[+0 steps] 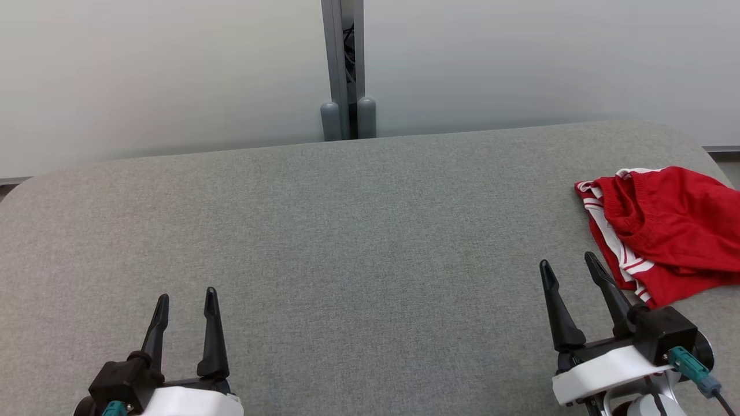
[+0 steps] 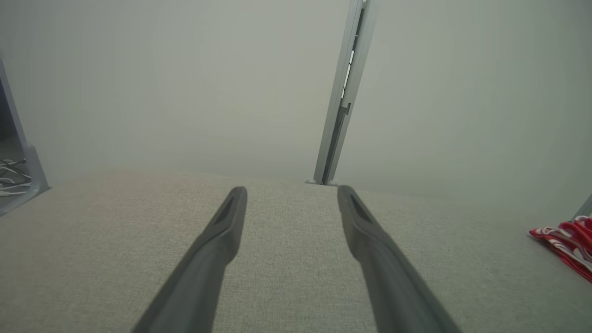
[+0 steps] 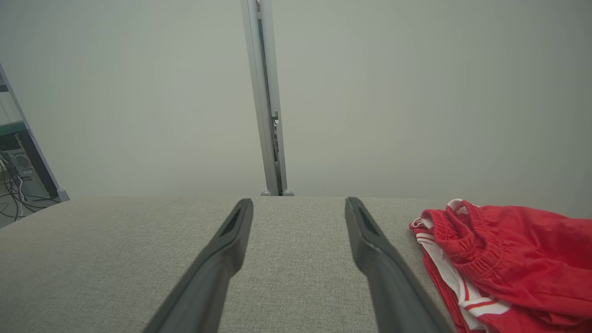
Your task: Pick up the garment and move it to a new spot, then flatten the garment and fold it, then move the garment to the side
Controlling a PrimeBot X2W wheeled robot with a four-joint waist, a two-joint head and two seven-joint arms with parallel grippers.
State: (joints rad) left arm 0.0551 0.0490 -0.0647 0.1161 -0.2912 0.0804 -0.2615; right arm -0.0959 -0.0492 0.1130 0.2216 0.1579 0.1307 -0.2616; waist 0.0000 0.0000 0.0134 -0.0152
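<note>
The garment [image 1: 665, 231] is a pair of red shorts with white stripes and an elastic waistband, bunched at the right edge of the grey fabric table [image 1: 347, 231]. It also lies at the right of the right wrist view as the garment [image 3: 504, 263], and a corner of the garment [image 2: 566, 243] peeks in at the far right of the left wrist view. My right gripper [image 1: 569, 263] is open, just left of the garment and apart from it. At the lower left my left gripper [image 1: 186, 296] is open with nothing between its fingers.
A pale partition wall [image 1: 173, 75] with a grey metal post [image 1: 347, 69] stands behind the table's far edge. Cables and shelving [image 3: 14, 175] lie beyond the table's left end. The table has rounded corners.
</note>
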